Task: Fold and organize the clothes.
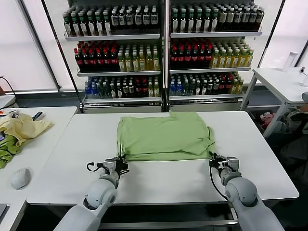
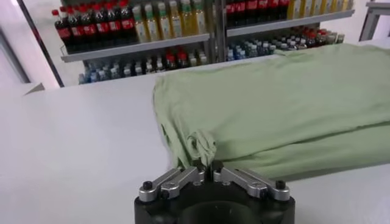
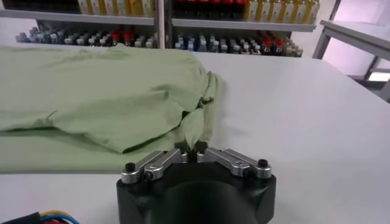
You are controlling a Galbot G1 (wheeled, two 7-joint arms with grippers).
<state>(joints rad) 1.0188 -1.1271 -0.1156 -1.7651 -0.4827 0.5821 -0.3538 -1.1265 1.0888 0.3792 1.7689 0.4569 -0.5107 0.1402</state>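
The light sage-green T-shirt (image 1: 163, 136) lies partly folded on the white table (image 1: 159, 180), its near edge doubled over. My left gripper (image 1: 120, 162) is shut on the shirt's near left corner; in the left wrist view the gripper (image 2: 210, 169) pinches a bunched bit of the shirt (image 2: 292, 103). My right gripper (image 1: 215, 160) is shut on the near right corner; in the right wrist view the gripper (image 3: 194, 148) pinches a fold of the shirt (image 3: 103, 97). The red-and-white patch is hidden.
A side table at left holds a pale yellow cloth (image 1: 21, 128), a darker green cloth (image 1: 6, 151) and a white mouse (image 1: 20, 177). Shelves of bottles (image 1: 163, 48) stand behind. Another white table (image 1: 284, 82) is at far right.
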